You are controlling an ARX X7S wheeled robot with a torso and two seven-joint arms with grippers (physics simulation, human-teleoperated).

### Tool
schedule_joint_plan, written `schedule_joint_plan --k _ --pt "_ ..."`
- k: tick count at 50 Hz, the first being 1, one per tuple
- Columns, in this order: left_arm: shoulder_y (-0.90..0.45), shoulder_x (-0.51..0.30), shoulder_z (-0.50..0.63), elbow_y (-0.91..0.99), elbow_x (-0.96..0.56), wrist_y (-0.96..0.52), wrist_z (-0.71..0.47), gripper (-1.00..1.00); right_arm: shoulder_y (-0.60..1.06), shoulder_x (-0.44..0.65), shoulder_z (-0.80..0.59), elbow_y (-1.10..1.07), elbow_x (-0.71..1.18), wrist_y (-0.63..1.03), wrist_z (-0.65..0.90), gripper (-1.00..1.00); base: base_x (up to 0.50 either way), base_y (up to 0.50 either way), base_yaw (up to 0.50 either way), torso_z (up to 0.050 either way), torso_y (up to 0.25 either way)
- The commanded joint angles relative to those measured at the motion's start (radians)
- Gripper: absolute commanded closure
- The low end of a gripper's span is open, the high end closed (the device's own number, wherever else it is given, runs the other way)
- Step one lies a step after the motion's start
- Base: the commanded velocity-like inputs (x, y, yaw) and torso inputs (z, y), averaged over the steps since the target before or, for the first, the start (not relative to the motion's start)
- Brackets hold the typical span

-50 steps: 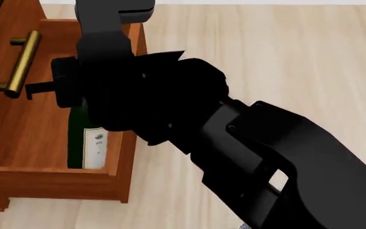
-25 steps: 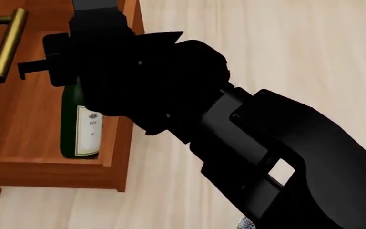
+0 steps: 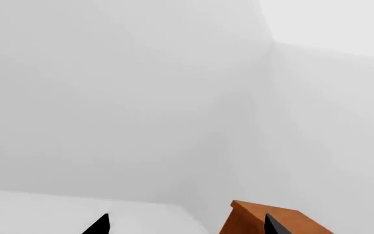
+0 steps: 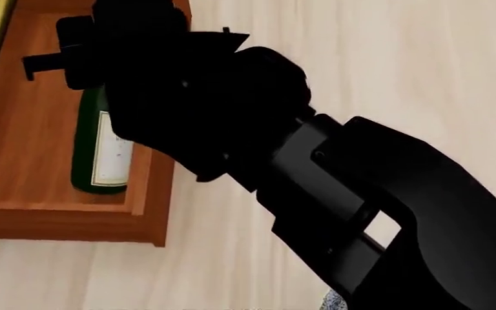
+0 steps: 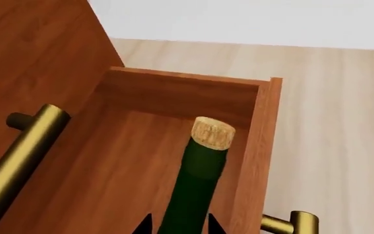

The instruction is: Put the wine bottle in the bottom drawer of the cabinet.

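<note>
Pale wood floor; wine bottle (image 4: 98, 152) tilted inside bottom drawer (image 4: 24, 206), left of frame, right gripper (image 5: 177, 226) clamped on its neck (release pending); left gripper (image 3: 185, 225) spread, empty.

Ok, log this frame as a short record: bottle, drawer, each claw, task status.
wine bottle: tilted inside the bottom drawer, near its right wall; cork on
bottom drawer: pulled open
right claw: fingertips either side of the bottle's neck; contact not clear
left claw: open, holding nothing, facing a blank wall
task status: bottle in drawer, release not confirmed
</note>
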Motion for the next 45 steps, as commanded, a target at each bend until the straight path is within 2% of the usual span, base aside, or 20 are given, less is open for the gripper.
schedule_joint_plan --k 1,10,35,36,45 --pt "0.003 0.0 0.0 -0.001 -0.006 0.001 -0.001 -1.0 -0.114 0.0 -0.209 -0.001 0.253 0.216 0.031 1.0 0.0 0.0 0.0 0.0 -0.094" --pt "0.004 0.0 0.001 0.0 -0.008 0.004 -0.004 -1.0 -0.158 0.0 -0.205 -0.007 0.178 0.24 0.024 1.0 0.0 0.0 0.0 0.0 -0.095" --pt "0.008 0.005 -0.01 -0.012 -0.031 0.01 -0.005 -1.0 -0.161 0.0 -0.2 -0.055 0.121 0.243 0.026 1.0 0.0 0.0 0.0 0.0 -0.083" --pt "0.007 0.006 -0.011 -0.012 -0.033 0.011 -0.004 -1.0 -0.158 0.0 -0.2 -0.049 0.131 0.247 0.028 -1.0 0.0 0.0 0.0 0.0 0.0" --pt "-0.001 -0.012 0.002 -0.003 -0.033 -0.002 -0.031 -1.0 -0.134 0.0 -0.202 -0.053 0.138 0.244 0.031 -1.0 0.0 0.0 0.0 0.0 -0.007"
